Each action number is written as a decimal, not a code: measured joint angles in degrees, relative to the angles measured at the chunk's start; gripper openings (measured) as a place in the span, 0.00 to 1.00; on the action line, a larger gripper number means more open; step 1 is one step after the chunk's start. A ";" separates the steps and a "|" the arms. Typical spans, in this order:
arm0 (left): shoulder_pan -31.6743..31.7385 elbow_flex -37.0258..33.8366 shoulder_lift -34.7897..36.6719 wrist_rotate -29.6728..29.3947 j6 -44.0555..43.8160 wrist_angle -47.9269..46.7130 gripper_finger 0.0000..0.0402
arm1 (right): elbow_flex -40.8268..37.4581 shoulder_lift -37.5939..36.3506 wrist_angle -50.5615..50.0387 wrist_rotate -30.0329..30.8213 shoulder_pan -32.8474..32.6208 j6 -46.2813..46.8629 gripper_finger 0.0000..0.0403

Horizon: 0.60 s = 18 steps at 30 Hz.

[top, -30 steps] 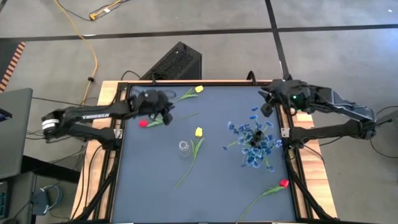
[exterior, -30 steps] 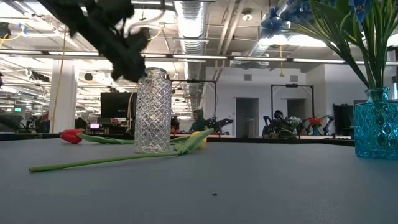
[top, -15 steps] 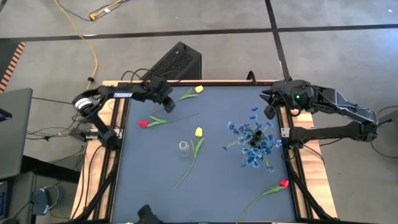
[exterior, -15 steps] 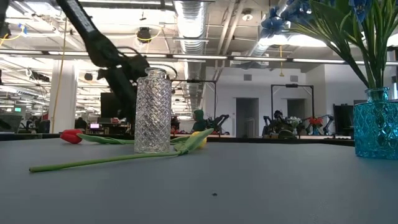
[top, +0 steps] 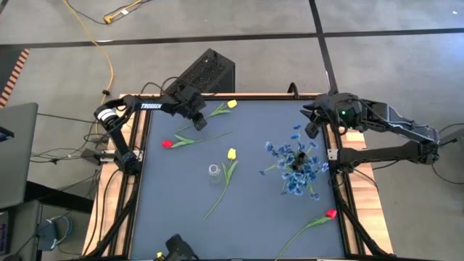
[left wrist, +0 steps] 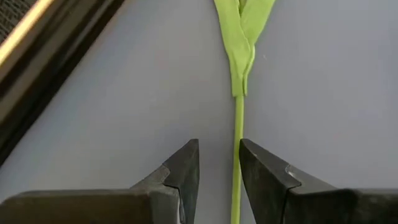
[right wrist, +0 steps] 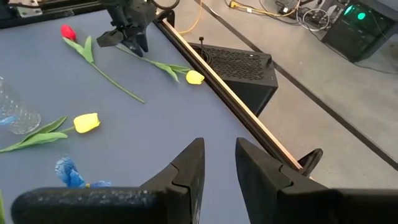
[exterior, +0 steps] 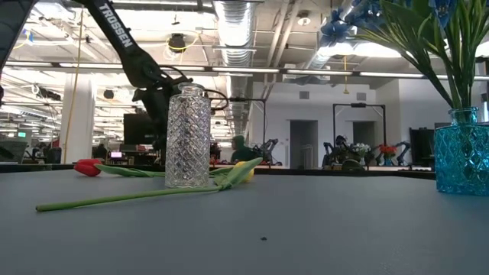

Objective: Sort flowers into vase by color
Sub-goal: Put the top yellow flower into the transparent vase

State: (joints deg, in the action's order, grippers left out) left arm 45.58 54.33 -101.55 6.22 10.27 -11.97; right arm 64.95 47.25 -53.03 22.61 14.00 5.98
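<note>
My left gripper is open, low over the table's far left part. Its fingers stand on either side of the green stem of a yellow tulip lying by the far edge. A red tulip lies just nearer. Another yellow tulip lies flat beside the clear glass vase. Blue blossoms stand in a blue vase. A second red tulip lies near the right edge. My right gripper is open, raised above the far right corner. My left gripper has the yellow tulip's stem between its open fingers, close along the inner side of one finger. The fingers point along the stem, which lies flat on the table. I cannot tell whether that finger touches it.
The glass vase stands upright mid-table, with the yellow tulip's long stem lying in front of it. The blue vase stands toward the right. A black box sits beyond the far edge. The table has a raised wooden rim.
My left gripper has moved from above the red tulip toward the far edge and come down over the far yellow tulip's stem, while its arm swung round toward the far left corner. The flowers and vases have stayed where they were.
</note>
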 joint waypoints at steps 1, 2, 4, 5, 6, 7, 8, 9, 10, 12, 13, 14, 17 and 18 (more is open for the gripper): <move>-0.43 0.00 -0.31 -0.11 0.08 -0.34 0.26 | 0.00 0.02 0.00 0.00 0.01 0.00 0.29; -0.85 0.04 -0.83 -0.24 0.15 -0.32 0.26 | 0.00 0.06 -0.02 0.00 0.02 -0.04 0.29; -1.81 0.17 -1.93 -1.46 0.83 -0.74 0.26 | 0.00 0.05 0.15 0.00 0.02 -0.42 0.29; -2.21 0.24 -2.64 -2.09 1.12 -0.82 0.26 | 0.00 0.03 0.21 0.00 0.02 -0.46 0.29; -2.67 0.25 -3.20 -2.87 1.31 -0.92 0.26 | 0.00 0.03 0.38 0.00 0.02 -0.76 0.29; -3.03 0.28 -3.72 -3.67 1.52 -1.13 0.26 | 0.00 0.03 0.66 0.00 0.02 -1.26 0.29; -3.27 0.39 -3.91 -4.12 1.99 -1.35 0.26 | 0.00 0.02 0.93 0.00 0.02 -1.74 0.29; -3.48 0.35 -3.95 -4.46 2.18 -1.48 0.25 | 0.00 -0.01 1.27 0.00 0.02 -1.97 0.29; -3.56 0.37 -3.95 -4.32 2.18 -1.60 0.24 | 0.00 -0.01 1.67 0.00 0.02 -2.05 0.29; -3.37 0.29 -3.55 -3.06 2.31 -1.96 0.20 | 0.00 -0.03 2.33 0.00 0.02 -2.93 0.29; -3.27 0.28 -3.46 -2.53 2.35 -2.15 0.16 | 0.00 -0.03 2.62 0.00 0.02 -3.66 0.29; -3.26 0.31 -3.24 -2.37 2.37 -2.52 0.12 | 0.00 -0.05 2.72 0.00 0.02 -4.30 0.29; -3.15 1.27 -3.18 -1.96 2.85 -4.86 0.02 | 0.00 -0.05 2.69 0.02 0.02 -4.89 0.29; -3.07 1.62 -3.20 -1.63 2.98 -5.63 0.02 | 0.00 -0.05 2.67 0.02 0.02 -5.10 0.29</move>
State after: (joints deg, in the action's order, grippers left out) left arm 42.51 55.94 -104.74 4.59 13.25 -17.60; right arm 64.95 47.20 -50.35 22.63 14.02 0.88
